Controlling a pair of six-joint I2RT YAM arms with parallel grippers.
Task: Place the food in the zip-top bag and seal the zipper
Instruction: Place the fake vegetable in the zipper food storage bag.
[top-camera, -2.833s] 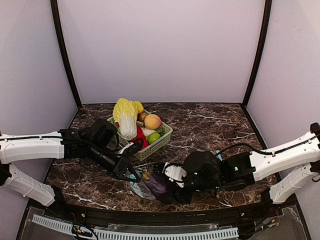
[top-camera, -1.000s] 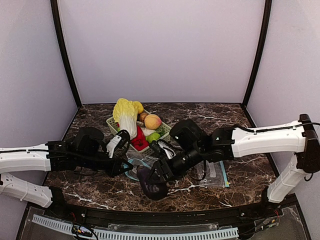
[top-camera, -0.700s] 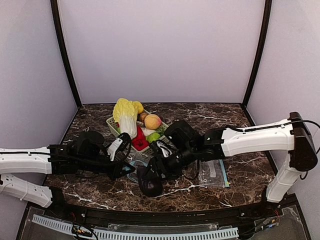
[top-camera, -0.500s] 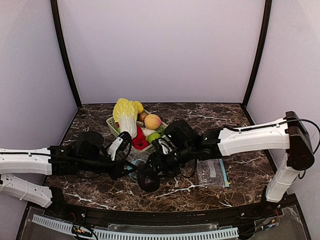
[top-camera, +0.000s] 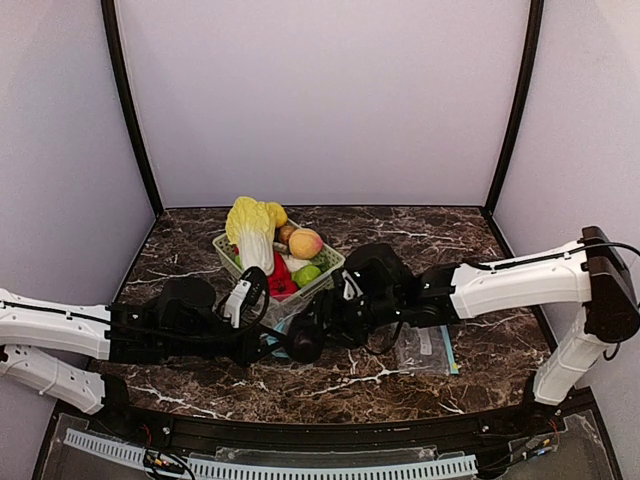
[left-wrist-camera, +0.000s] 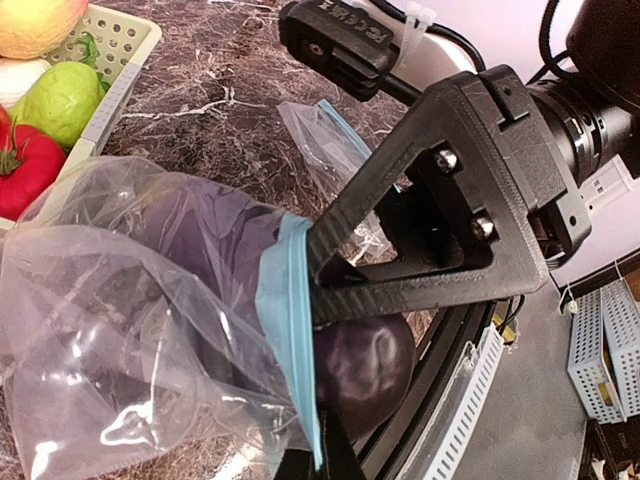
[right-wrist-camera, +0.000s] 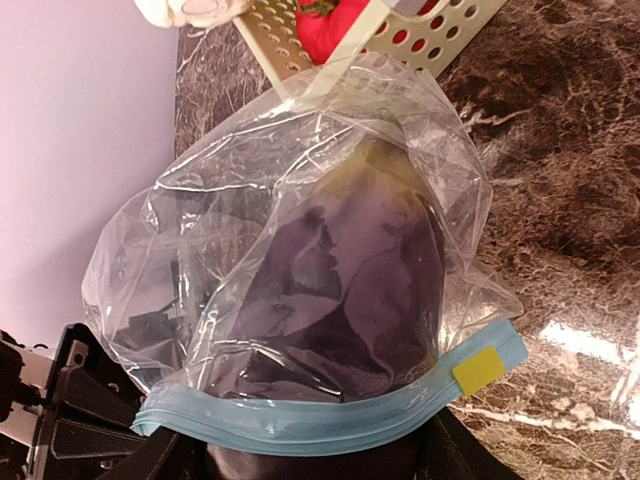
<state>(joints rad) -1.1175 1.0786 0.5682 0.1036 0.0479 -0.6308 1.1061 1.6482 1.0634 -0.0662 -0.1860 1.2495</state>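
Purple eggplant (right-wrist-camera: 340, 290) in right tool (top-camera: 300, 338), partly inside bag (right-wrist-camera: 190, 240) pinched by left tool (top-camera: 258, 346)

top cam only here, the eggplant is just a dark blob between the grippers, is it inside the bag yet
Observer: Mostly. The right wrist view shows the eggplant filling the zip-top bag, but its rounded end pokes out past the blue zipper band.
Operator: ok and who's holding the bag mouth, i can't see any fingers
Observer: In the left wrist view, the left gripper is pinched shut on that blue band, right beside the exposed end of the eggplant.
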